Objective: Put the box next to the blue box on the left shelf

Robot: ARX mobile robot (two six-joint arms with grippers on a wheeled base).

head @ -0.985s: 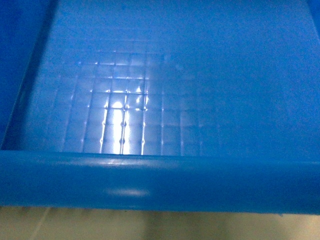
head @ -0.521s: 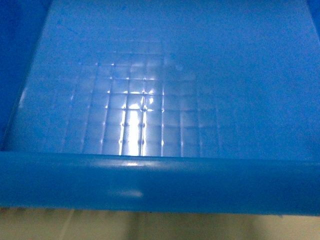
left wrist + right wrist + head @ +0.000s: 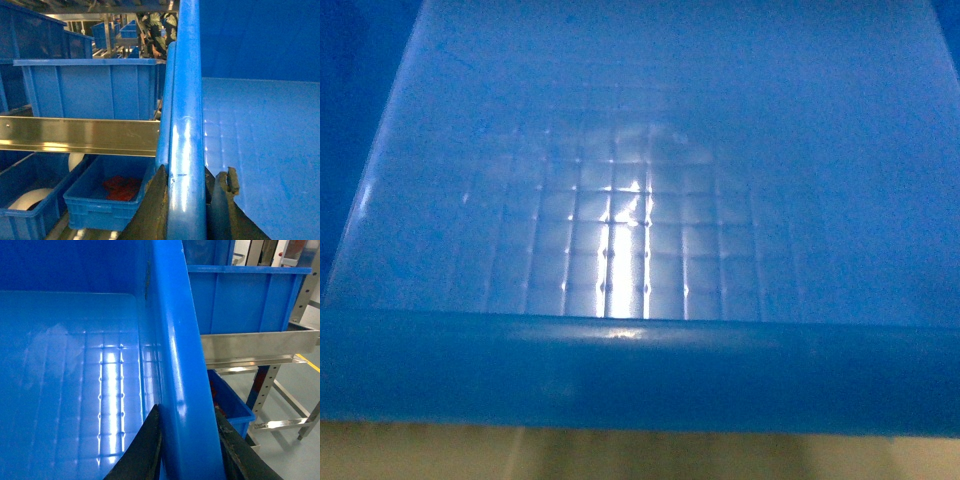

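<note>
The box (image 3: 650,130), a bright blue crate with a grid-patterned floor, fills the head view, its thick near rim across the bottom. In the left wrist view my left gripper (image 3: 192,172) is shut on the box's left rim (image 3: 189,100), one dark finger on each side. My right gripper (image 3: 187,412) is likewise shut on the right rim (image 3: 175,340). A large blue box (image 3: 90,87) stands on the left shelf's steel rail (image 3: 75,135), just beyond the held box's left wall.
Under the left rail sit small blue bins, one holding something red (image 3: 122,187), one holding something white (image 3: 27,197). On the right, another blue box (image 3: 250,297) rests on a steel shelf (image 3: 255,347), with a low bin (image 3: 232,407) beneath and grey floor beyond.
The bright reflection on the box's floor has slid to the right, and the near rim sits slightly lower in the head view. Both grips are unchanged.
</note>
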